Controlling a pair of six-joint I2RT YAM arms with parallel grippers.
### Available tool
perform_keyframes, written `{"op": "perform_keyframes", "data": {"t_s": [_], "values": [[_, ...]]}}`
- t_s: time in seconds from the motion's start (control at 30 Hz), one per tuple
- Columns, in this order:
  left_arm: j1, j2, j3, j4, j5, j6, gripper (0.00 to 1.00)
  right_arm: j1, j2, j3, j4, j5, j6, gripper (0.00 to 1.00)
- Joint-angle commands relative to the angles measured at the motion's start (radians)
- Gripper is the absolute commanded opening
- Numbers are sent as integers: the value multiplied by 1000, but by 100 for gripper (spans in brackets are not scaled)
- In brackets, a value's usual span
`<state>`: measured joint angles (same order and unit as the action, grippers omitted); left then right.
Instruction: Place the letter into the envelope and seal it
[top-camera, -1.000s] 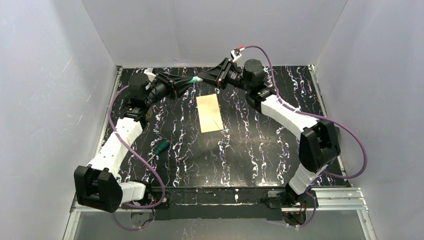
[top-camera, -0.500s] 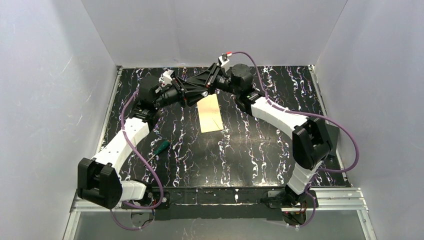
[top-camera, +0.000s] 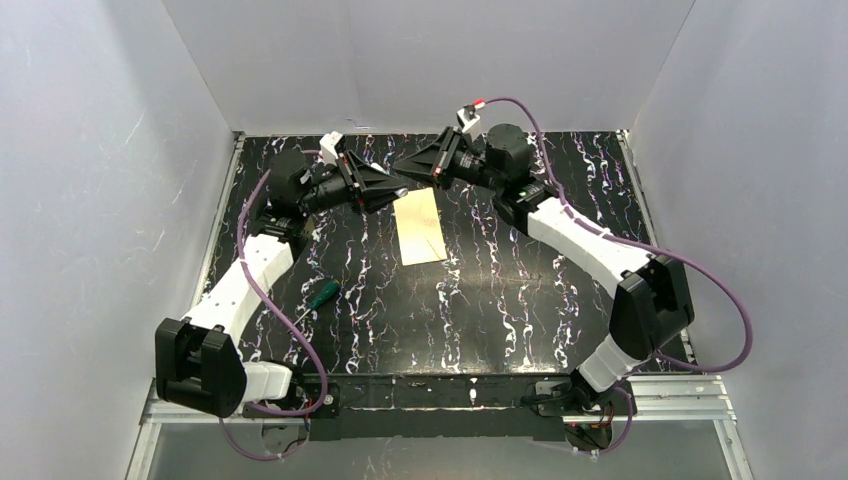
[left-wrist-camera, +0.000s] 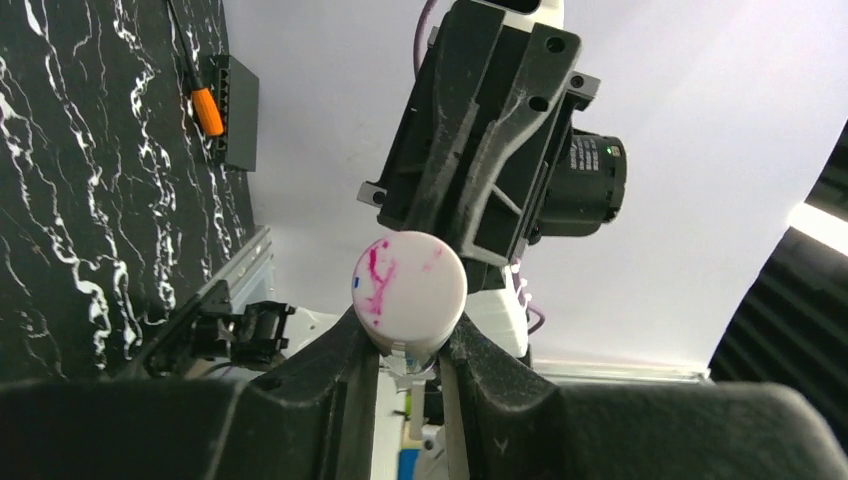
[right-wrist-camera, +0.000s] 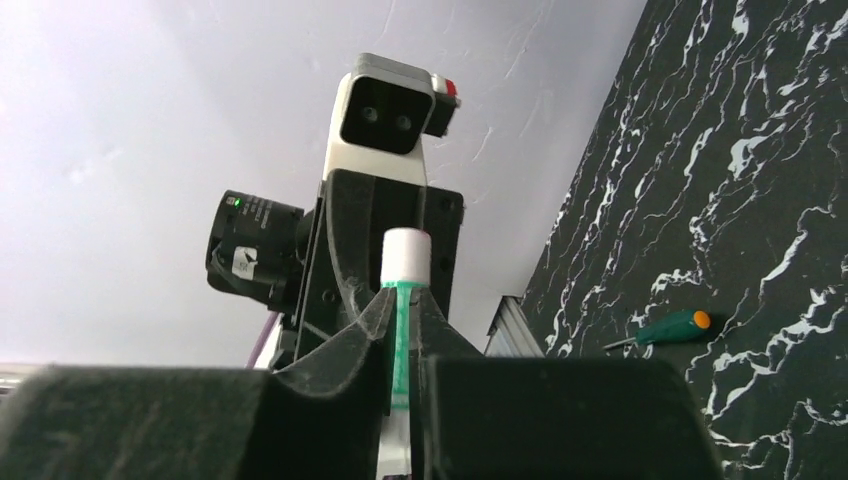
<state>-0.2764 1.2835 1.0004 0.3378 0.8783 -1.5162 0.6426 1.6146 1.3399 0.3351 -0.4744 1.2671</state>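
My two claws meet nose to nose in the upper middle of the overhead frame, the left claw (top-camera: 395, 190) just below the right claw (top-camera: 402, 165). Each blocks the other's way forward, and from above I cannot tell whether any gap lies between them. Only one set of jaws is filled: a green-and-white stick (right-wrist-camera: 404, 300) in the left, nothing in the right. The letter (top-camera: 421, 232) lies just below them in the frame. The screwdriver (top-camera: 322, 293) sits lower left, beside my left arm. The bench (top-camera: 520, 310) lies open at centre and lower right. Plain white walls (top-camera: 100, 200) close the left, right and far sides.
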Motion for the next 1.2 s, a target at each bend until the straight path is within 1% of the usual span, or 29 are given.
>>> {"op": "perform_keyframes", "data": {"t_s": [0.0, 0.03, 0.1, 0.13, 0.17, 0.23, 0.27, 0.37, 0.47, 0.5, 0.57, 0.63, 0.73, 0.83, 0.97, 1.03, 1.17], "values": [[16, 3, 71, 19, 128, 179, 0, -36, -75, -22, 8, -32, -21, 25], [16, 9, 73, 10, 156, 213, 0, -44, -85, -23, -4, -34, -27, 33], [16, 17, 74, -5, 197, 266, 0, -59, -102, -26, -22, -45, -48, 55], [16, 17, 74, -9, 214, 304, 0, -67, -111, -27, -26, -53, -65, 63], [17, 14, 74, -22, 227, 347, 0, -71, -115, -25, -25, -66, -80, 70], [16, 8, 79, -59, 256, 458, 0, -79, -116, -6, -37, -101, -129, 76], [16, 0, 77, -64, 279, 544, 0, -81, -115, 10, -60, -121, -164, 78], [15, -60, 36, -107, 281, 785, 0, -83, -103, 72, -154, -168, -272, 80], [14, -110, -15, -157, 246, 1004, 0, -76, -95, 149, -315, -147, -415, 81], [15, -111, -13, -207, 232, 1075, 0, -73, -95, 167, -389, -122, -461, 81], [11, -88, 40, -409, 182, 1285, 0, -64, -96, 187, -474, -84, -537, 81], [5, -55, 95, -575, 133, 1435, 0, -54, -96, 200, -544, -39, -587, 81], [-5, -37, 96, -628, 59, 1559, 0, -35, -96, 207, -618, 9, -644, 81], [-23, -30, 85, -645, -3, 1606, 0, -13, -88, 220, -662, 18, -689, 80], [-71, -14, 106, -741, -91, 1710, 0, 17, -79, 243, -689, 17, -715, 80], [-86, -3, 120, -776, -115, 1743, 0, 32, -70, 251, -700, 22, -711, 80], [-108, 2, 125, -780, -137, 1766, 0, 77, -40, 261, -719, 58, -693, 80]]}}
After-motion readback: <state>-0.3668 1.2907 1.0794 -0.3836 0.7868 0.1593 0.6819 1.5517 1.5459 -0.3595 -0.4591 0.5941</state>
